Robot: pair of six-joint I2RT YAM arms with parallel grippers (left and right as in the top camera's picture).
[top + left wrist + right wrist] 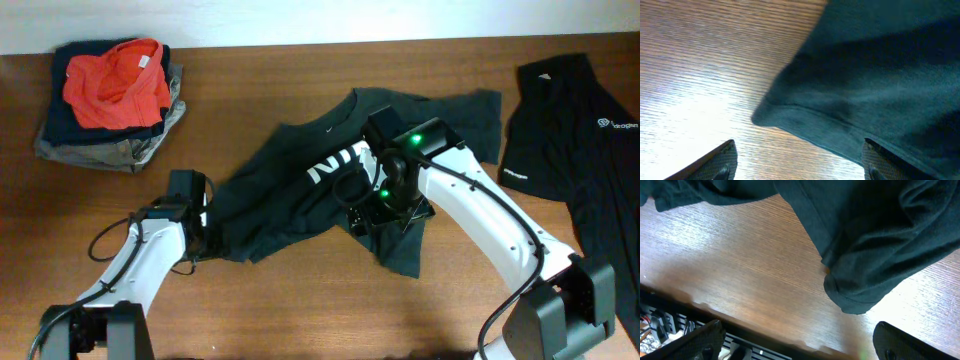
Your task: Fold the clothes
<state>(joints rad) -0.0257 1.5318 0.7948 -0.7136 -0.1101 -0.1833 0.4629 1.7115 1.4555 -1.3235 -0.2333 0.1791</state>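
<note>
Wooden table [300, 310] is filling the overhead view, and I am working on one crumpled black shirt [290, 190] lying at its middle, white lettering showing. Just left of the shirt, my left gripper [797, 165] is sitting low with jaws spread, probably so I can take the hem corner. That corner is lying just ahead, between the jaws, not pinched. At the shirt's lower right edge, my right gripper [800, 345] is hovering with jaws spread wide, holding nothing, and a bunched fold is lying just ahead of them. Far right of the shirt, a second shirt [580, 150] is waiting. Far left, a folded pile [110, 100] is resting.
</note>
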